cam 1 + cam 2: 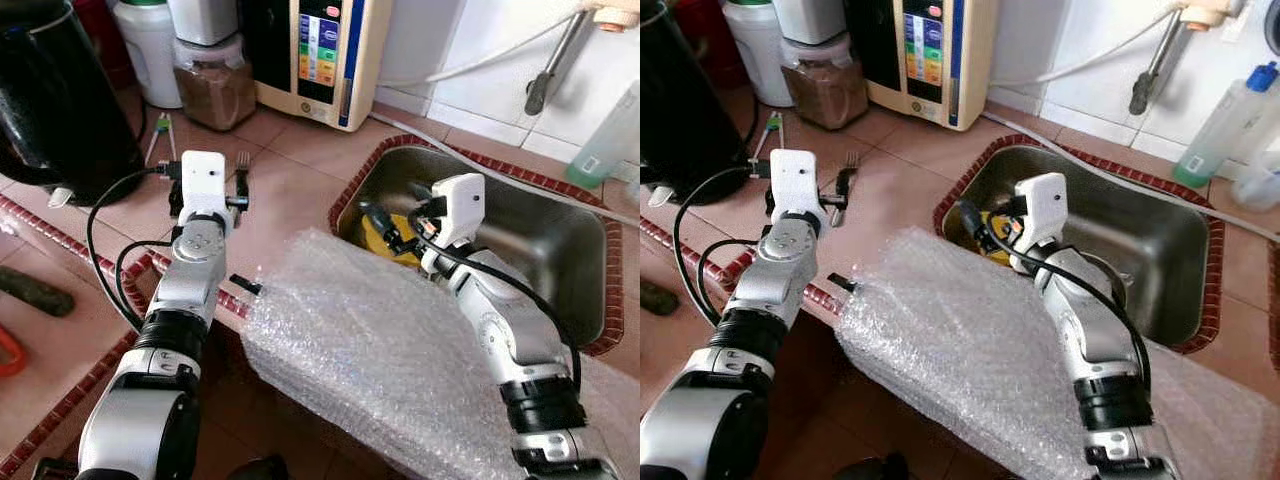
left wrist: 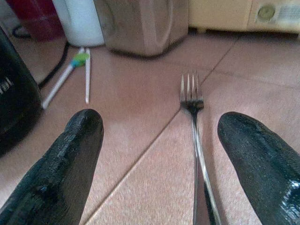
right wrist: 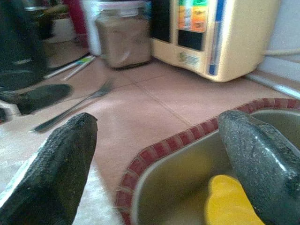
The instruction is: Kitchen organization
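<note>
Fork (image 2: 196,140) handle cut off below

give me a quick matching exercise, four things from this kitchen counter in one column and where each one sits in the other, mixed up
Things:
1. fork
2. yellow object
3. bubble wrap
4. jar of brown powder

Places:
A. inside the sink
B. draped over the counter's front edge
C. flat on the tiles between the open left claw's fingers
D. at the back, beside the cream appliance

Pairs: 1-C, 2-A, 3-B, 4-D
</note>
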Controlling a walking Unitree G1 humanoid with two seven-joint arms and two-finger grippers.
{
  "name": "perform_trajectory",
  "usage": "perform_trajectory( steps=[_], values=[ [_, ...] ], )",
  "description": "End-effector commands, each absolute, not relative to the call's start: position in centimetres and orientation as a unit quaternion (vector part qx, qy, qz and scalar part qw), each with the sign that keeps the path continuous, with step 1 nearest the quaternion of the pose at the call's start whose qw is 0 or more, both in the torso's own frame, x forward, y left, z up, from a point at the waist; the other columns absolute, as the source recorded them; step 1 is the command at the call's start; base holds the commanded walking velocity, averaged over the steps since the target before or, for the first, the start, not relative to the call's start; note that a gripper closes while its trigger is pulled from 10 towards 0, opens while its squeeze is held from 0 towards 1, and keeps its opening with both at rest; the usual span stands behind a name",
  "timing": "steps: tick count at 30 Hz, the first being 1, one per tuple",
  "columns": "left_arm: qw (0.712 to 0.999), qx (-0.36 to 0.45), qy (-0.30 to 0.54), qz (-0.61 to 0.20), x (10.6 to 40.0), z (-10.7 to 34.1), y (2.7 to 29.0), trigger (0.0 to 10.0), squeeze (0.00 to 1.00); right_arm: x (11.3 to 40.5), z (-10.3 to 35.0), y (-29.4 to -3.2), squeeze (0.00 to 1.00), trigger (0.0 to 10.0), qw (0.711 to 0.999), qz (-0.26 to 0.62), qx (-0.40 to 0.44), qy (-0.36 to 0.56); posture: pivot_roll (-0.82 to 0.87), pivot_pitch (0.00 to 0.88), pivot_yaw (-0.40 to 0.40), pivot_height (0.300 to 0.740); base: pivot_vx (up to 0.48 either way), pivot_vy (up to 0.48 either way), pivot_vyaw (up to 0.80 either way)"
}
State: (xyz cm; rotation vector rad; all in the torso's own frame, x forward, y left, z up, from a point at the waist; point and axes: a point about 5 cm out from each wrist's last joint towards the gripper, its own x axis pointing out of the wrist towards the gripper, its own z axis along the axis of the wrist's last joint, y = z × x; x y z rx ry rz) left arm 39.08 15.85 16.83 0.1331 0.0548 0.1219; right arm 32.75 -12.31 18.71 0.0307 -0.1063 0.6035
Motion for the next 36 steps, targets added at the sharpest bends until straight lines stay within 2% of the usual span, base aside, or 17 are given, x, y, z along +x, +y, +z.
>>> perform_trajectory(
  steps=[1,6,14,15,16,17,18,19,25,29,36],
  values=[
    [0.996,0.064,0.04,0.052,39.4,17.0,16.0,10.0,0.0,32.2,19.1,-12.0,0.0,10.0,0.949,0.31,0.022,-0.046,-0.06,0.134,0.032,0.74,0.0,0.0,0.0],
    [0.994,0.066,0.072,0.039,39.9,16.6,16.0,10.0,0.0,31.5,19.8,-11.6,0.0,10.0,0.947,0.317,0.004,-0.045,-0.07,0.142,0.038,0.74,0.0,0.0,0.0],
    [0.992,0.005,0.129,0.007,40.2,15.9,15.5,10.0,0.0,30.8,20.7,-10.6,0.0,10.0,0.946,0.317,0.012,-0.062,-0.07,0.156,0.05,0.74,0.0,0.0,0.0],
    [0.989,-0.007,0.148,0.003,40.2,15.5,15.5,8.9,0.0,30.7,20.7,-10.5,0.0,10.0,0.947,0.314,0.018,-0.06,-0.07,0.159,0.055,0.74,0.0,0.0,0.0],
    [0.989,-0.007,0.148,0.003,40.2,15.5,15.5,8.9,0.0,30.7,20.7,-10.5,0.0,10.0,0.947,0.314,0.018,-0.06,-0.07,0.159,0.055,0.74,0.0,0.0,0.0],
    [0.988,-0.017,0.154,-0.011,40.2,15.4,15.3,3.8,0.0,30.5,20.6,-10.5,0.0,10.0,0.948,0.311,0.016,-0.059,-0.08,0.16,0.059,0.74,0.0,0.0,0.0],
    [0.987,-0.022,0.156,-0.014,40.3,15.3,15.3,3.8,0.0,30.4,20.5,-10.5,0.0,10.0,0.949,0.309,0.014,-0.058,-0.08,0.16,0.06,0.74,0.0,0.0,0.0],
    [0.986,-0.024,0.162,-0.02,40.2,15.2,15.2,0.0,0.0,30.3,20.5,-10.5,0.0,10.0,0.95,0.307,0.016,-0.056,-0.08,0.161,0.062,0.74,0.0,0.0,0.0],
    [0.982,-0.033,0.185,-0.024,40.1,14.6,15.3,0.0,0.0,29.9,20.4,-10.6,0.0,10.0,0.951,0.303,0.024,-0.048,-0.08,0.16,0.065,0.74,0.0,0.0,0.0],
    [0.98,-0.03,0.194,-0.034,40.0,14.3,15.2,0.0,0.0,29.3,20.1,-10.2,0.0,10.0,0.937,0.347,0.029,-0.025,-0.08,0.156,0.064,0.74,0.0,0.0,0.0],
    [0.979,0.011,0.193,-0.07,39.8,13.8,14.3,0.0,0.0,29.0,19.4,-10.6,0.0,10.0,0.932,0.362,0.009,0.0,-0.08,0.153,0.056,0.74,0.0,0.0,0.0]
  ],
)
